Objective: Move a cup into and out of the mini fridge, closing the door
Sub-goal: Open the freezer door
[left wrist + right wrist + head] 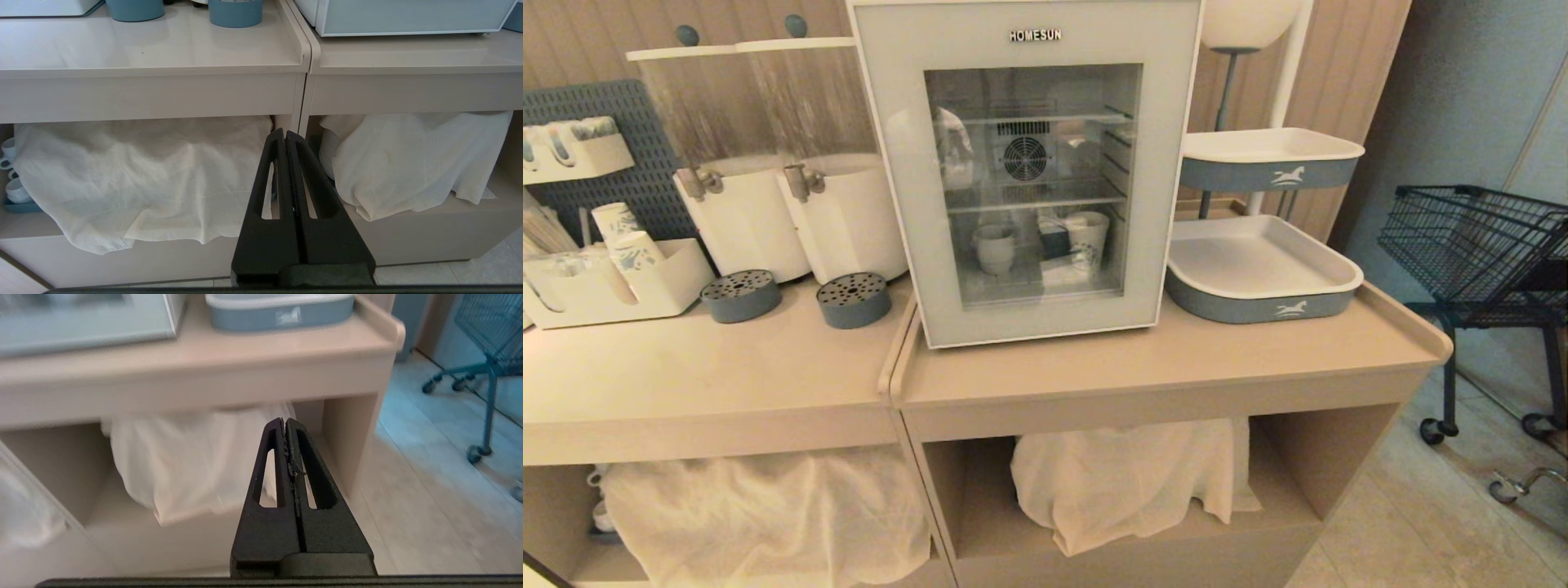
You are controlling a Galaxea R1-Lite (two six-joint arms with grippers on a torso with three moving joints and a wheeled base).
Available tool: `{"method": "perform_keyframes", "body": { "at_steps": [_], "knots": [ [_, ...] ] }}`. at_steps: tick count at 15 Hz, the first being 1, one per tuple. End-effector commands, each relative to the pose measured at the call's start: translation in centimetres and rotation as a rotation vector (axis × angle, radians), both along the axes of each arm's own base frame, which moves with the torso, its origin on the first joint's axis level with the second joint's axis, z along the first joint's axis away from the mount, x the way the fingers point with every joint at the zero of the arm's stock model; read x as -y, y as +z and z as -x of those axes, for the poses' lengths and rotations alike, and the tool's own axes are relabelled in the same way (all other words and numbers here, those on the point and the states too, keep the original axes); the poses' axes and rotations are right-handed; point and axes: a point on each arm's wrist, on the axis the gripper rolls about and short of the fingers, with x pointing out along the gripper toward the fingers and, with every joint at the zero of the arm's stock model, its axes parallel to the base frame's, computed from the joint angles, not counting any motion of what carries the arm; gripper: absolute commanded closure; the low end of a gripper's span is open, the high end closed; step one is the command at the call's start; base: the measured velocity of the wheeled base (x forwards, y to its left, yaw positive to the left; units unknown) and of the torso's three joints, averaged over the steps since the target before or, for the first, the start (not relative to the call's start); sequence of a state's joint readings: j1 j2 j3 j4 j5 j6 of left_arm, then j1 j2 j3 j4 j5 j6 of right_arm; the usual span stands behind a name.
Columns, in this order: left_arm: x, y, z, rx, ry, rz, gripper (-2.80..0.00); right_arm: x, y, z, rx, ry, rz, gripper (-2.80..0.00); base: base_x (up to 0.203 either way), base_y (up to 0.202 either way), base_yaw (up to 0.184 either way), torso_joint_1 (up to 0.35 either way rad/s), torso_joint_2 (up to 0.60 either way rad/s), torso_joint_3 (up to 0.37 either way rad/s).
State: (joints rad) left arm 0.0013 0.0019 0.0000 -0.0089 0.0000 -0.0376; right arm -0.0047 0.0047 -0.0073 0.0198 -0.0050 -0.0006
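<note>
The left gripper [285, 136] is clenched on nothing, low in front of the counter [1143, 367] and facing its cloth-draped lower shelves [135, 179]. The right gripper [285, 424] is likewise pressed shut and empty, below the counter's edge near the right-hand shelf. On the counter the mini fridge [1029, 171] stands with its door [894, 180] closed. Through the glass the cup [996, 248] sits on the lowest level, beside a patterned paper cup [1088, 239]
</note>
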Motion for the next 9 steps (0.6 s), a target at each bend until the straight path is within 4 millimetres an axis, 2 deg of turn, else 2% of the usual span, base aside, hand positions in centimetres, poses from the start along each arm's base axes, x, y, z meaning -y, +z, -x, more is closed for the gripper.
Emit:
{"method": "perform_keyframes", "body": {
  "at_steps": [1, 9],
  "knots": [
    [0.00, -0.04, -0.01, -0.001, 0.000, 0.001, 0.00, -0.01, -0.06, 0.16, -0.038, 0.005, 0.016, 0.00, 0.000, 0.000, 0.000, 0.000, 0.00, 0.000],
    [0.00, -0.04, -0.01, -0.001, 0.000, -0.001, 0.00, -0.01, -0.01, 0.13, -0.047, 0.008, 0.027, 0.00, 0.000, 0.000, 0.000, 0.000, 0.00, 0.000]
  ]
}}
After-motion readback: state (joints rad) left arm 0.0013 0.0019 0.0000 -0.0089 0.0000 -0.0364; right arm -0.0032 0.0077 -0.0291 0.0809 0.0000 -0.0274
